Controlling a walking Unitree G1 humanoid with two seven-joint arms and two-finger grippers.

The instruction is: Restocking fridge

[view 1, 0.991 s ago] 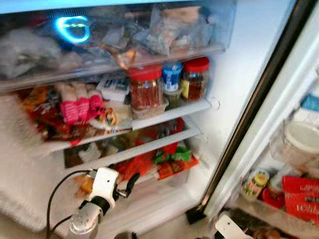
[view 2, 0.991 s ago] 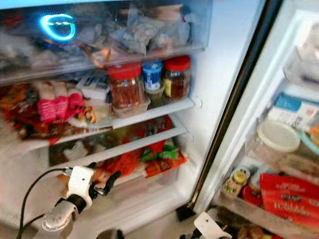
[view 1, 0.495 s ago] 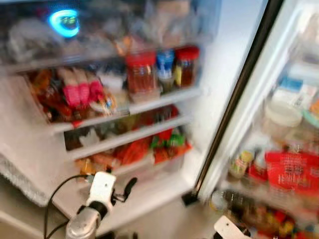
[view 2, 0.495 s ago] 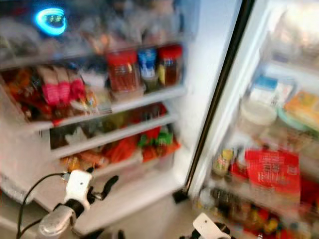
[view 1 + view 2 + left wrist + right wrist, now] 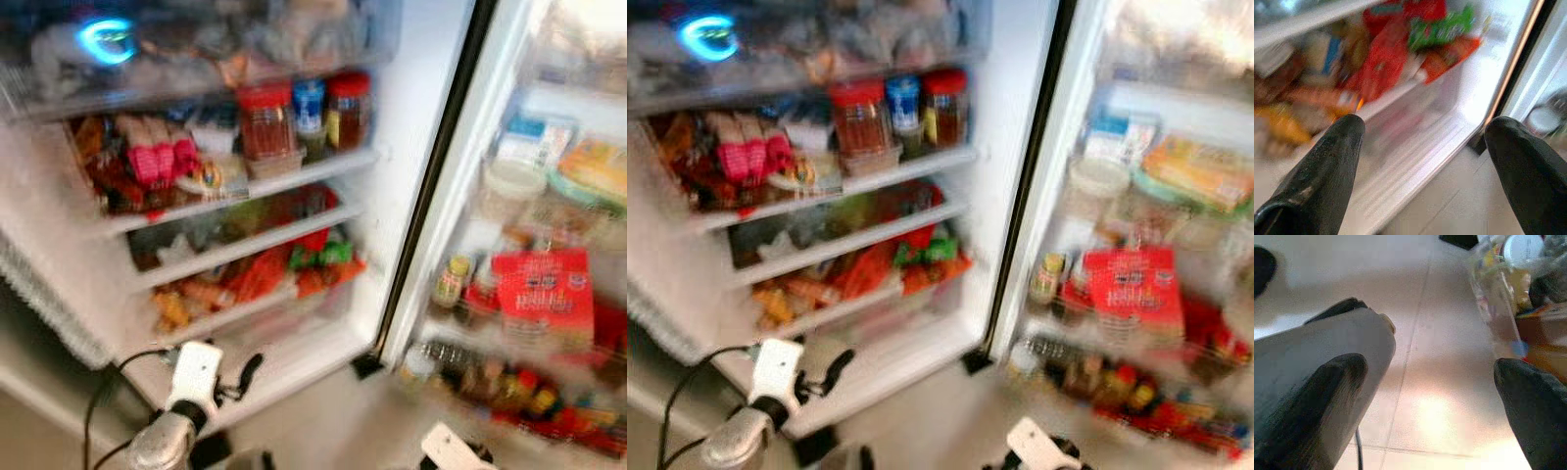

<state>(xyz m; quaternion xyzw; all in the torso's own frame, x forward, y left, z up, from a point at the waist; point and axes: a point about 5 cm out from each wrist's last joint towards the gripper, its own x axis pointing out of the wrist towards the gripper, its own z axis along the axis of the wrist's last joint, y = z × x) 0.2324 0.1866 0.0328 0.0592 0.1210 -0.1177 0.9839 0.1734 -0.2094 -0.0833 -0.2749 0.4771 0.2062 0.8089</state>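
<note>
place: home kitchen, from what I see
evidence: open fridge (image 5: pixel 411 127), shelves packed with jars (image 5: pixel 266 119) and snack packets (image 5: pixel 257 284)
door: rack (image 5: pixel 509 392) full of bottles, tubs
floor: pale tile (image 5: pixel 1449 357)

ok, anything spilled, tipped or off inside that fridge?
Nothing spilled or tipped that the blurred frames show. The jars stand upright on their shelf. The lower shelves are crammed, with red and green packets jumbled near the front edge. Left end effector is open, empty.

Red-lidded jars (image 5: pixel 266 119), pink packets (image 5: pixel 157 157), white fridge wall (image 5: pixel 416 117), red door pack (image 5: pixel 542 294).
</note>
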